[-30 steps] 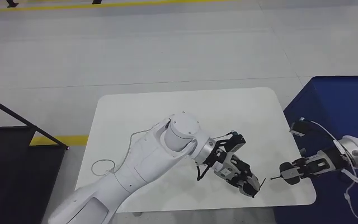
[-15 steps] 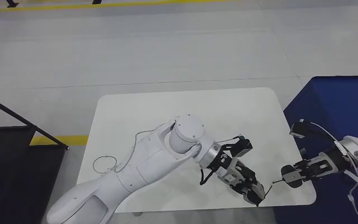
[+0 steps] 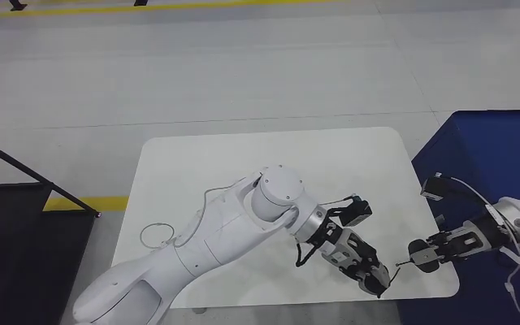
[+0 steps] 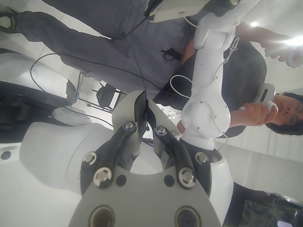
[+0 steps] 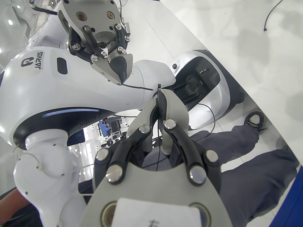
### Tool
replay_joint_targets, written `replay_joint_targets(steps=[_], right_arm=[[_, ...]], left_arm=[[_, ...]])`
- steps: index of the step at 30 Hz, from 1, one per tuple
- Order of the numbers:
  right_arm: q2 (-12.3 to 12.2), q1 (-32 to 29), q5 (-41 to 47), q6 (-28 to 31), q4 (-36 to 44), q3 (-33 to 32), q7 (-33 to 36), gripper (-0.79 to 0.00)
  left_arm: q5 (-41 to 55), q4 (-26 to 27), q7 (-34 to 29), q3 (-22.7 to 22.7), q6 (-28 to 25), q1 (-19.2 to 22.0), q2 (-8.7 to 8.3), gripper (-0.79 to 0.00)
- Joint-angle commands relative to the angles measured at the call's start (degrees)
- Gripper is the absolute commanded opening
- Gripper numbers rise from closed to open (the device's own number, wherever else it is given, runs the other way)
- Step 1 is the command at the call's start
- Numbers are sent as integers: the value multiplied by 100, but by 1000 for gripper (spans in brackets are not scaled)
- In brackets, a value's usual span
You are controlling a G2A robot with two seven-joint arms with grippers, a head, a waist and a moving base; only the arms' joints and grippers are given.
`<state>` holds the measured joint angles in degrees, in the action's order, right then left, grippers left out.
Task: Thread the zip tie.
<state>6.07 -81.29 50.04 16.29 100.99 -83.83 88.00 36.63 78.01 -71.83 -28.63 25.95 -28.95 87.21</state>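
Note:
Two thin black zip ties point at each other across the small gap between my two grippers near the table's front right corner. My left gripper [image 3: 380,282] is shut on one tie's strip, which sticks out past the fingertips [image 4: 142,72]. In the right wrist view that gripper [image 5: 120,80] holds the strip [image 5: 137,86] with its tip pointing at the other tie's head [image 5: 159,86]. My right gripper [image 5: 159,95] is shut on the head end, and the strip runs back between its fingers. From above, the right gripper [image 3: 410,258] faces the left one, almost touching.
The white table [image 3: 244,162] has a third black zip tie [image 5: 277,5] lying loose on it. A blue surface [image 3: 479,154] stands beside the table's right edge. A white cable loop [image 3: 154,236] hangs off the left arm.
My left gripper has moved with the strip toward the right gripper and the table's front edge, closing the gap. The right gripper has barely shifted.

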Motion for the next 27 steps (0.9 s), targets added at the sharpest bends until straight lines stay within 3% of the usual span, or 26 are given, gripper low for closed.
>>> replay_joint_targets(steps=[1, 27], right_arm=[[0, 0, 0, 0, 0, 0, 0, -785], [0, 0, 0, 0, 0, 0, 0, -785]], left_arm=[[-27, -25, -9, 6, -9, 21, 12, -785], [-120, -161, -193, -73, 38, 0, 57, -785]])
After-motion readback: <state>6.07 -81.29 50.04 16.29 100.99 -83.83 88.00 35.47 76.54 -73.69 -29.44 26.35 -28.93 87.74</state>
